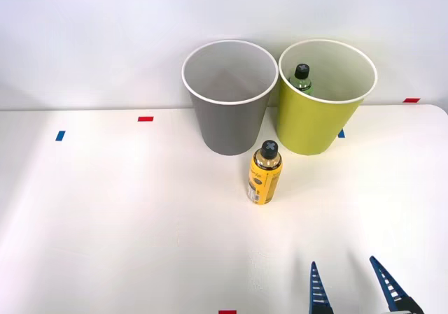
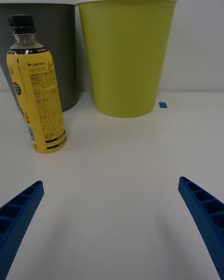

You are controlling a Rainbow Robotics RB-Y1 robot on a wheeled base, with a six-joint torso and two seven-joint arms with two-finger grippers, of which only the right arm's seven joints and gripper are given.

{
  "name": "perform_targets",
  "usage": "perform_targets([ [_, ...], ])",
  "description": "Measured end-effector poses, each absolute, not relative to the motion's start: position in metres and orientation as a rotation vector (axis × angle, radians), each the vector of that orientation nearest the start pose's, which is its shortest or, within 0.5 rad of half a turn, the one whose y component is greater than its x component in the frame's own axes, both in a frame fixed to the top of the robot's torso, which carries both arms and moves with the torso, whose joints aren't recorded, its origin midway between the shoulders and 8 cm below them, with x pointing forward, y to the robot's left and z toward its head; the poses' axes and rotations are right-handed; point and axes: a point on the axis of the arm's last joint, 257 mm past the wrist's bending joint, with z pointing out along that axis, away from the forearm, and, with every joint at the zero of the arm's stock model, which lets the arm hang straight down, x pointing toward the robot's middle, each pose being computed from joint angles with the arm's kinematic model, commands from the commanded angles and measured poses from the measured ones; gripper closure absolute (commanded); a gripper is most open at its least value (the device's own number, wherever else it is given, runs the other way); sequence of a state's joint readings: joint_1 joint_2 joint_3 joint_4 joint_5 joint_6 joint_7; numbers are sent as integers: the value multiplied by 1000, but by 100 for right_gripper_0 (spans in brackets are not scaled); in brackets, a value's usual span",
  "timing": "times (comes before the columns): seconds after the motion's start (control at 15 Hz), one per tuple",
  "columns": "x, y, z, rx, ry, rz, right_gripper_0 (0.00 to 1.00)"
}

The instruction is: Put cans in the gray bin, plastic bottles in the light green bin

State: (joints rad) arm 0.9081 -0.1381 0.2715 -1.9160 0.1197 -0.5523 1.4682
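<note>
Jaws of right gripper (image 1: 353,286) spread wide, low over table (image 1: 105,223).

Yellow-label bottle (image 2: 38,86) w/ black cap reads "LINGTEA" (small print below illegible).

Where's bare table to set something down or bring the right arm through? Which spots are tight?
Free: the wide stretch on the robot's left of the yellow-label bottle, and the strip between it and the open right gripper. Crowded: the gray bin and light green bin, side by side at the back, with the bottle just in front of the gray one.
</note>
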Motion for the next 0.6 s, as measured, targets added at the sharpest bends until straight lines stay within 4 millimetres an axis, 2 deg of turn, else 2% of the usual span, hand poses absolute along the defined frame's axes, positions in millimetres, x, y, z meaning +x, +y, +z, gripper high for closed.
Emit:
perform_targets([
  [0.6,268,-205,-273,-59,1556,49,0],
])
